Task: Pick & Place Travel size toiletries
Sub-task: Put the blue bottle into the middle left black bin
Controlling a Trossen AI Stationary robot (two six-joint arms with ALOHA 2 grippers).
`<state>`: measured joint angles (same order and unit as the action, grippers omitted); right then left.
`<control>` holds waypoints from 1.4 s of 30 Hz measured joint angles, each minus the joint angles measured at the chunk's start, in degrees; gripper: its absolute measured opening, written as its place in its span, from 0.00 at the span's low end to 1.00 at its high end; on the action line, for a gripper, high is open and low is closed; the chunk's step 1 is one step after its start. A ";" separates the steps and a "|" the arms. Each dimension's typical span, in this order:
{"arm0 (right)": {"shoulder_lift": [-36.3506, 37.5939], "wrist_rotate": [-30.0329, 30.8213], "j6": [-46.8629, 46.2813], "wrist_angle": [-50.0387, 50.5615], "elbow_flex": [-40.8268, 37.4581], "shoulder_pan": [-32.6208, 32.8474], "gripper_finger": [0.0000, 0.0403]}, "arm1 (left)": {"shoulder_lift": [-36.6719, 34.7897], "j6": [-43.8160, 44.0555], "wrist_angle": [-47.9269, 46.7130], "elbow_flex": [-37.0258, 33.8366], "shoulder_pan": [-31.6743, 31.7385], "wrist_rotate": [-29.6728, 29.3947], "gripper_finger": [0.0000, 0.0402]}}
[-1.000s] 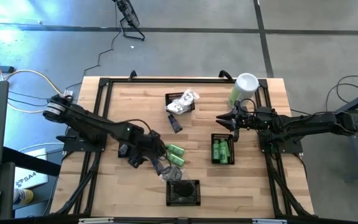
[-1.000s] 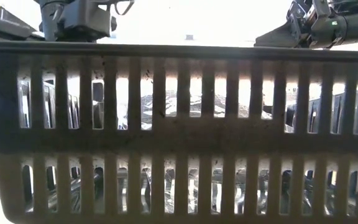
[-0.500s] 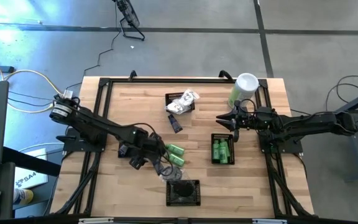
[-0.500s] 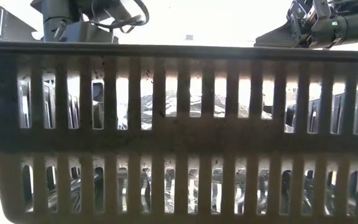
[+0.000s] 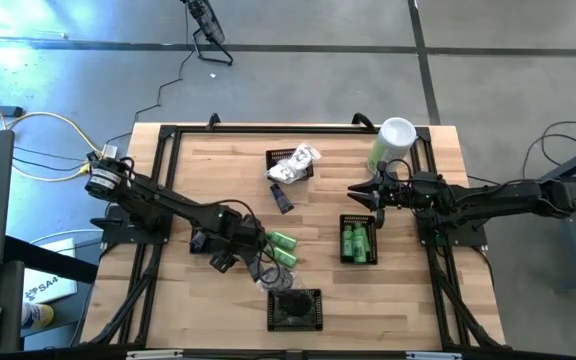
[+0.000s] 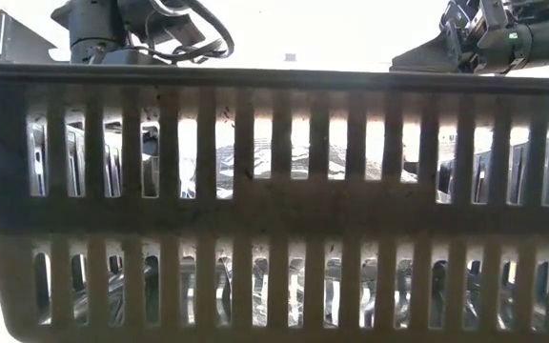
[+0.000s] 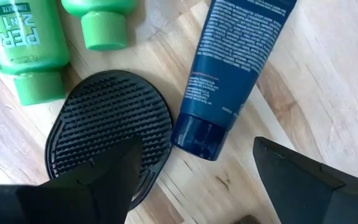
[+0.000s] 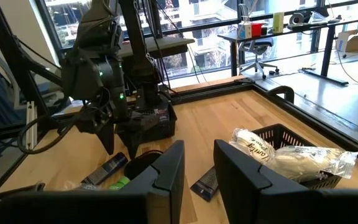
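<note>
I am holding the left gripper low over the loose items near the front middle of the table, with its fingers spread wide and nothing between them. In the left wrist view, I am seeing a dark blue tube lying flat on the wood, its cap pointing toward the gripper, and just beside it a black round ridged pad. Two green bottles are lying next to the pad. One finger is covering part of the pad's edge, so I am judging that the grip is not yet centred on the tube.

To do this step well, I am thinking to shift the wrist a little so that the tube's cap end sits between both fingers, and the pad stays outside. Then I should come straight down and close on the tube's narrow part, because the flat body could slip.

The right gripper is waiting above the basket with green bottles, near the tall canister. Its fingers are standing narrowly apart and holding nothing. The packet basket is at the table's far side, and a third basket is at the front edge.
</note>
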<state>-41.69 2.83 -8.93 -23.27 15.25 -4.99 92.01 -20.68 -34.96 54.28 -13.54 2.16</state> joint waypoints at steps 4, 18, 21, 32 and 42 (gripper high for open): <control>0.00 0.00 0.00 0.00 0.00 0.00 0.20 | 0.00 0.00 0.85 0.00 0.00 0.26 0.75; 0.00 0.00 0.00 0.00 0.00 0.00 0.20 | 0.00 -0.01 0.95 -0.04 0.00 1.18 0.75; 0.00 0.00 0.00 -0.02 0.00 0.00 0.20 | 1.10 -0.03 1.61 -0.07 0.00 1.40 0.75; 0.00 0.02 0.17 0.20 0.00 0.00 0.20 | 3.63 0.28 2.16 0.26 -0.02 2.22 0.75; 0.00 0.02 0.19 0.33 0.01 0.00 0.20 | 3.69 -0.03 1.46 0.59 0.00 1.71 0.68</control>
<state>-41.69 2.85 -8.74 -22.94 15.25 -4.99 95.70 -20.71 -33.50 54.87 -13.54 3.87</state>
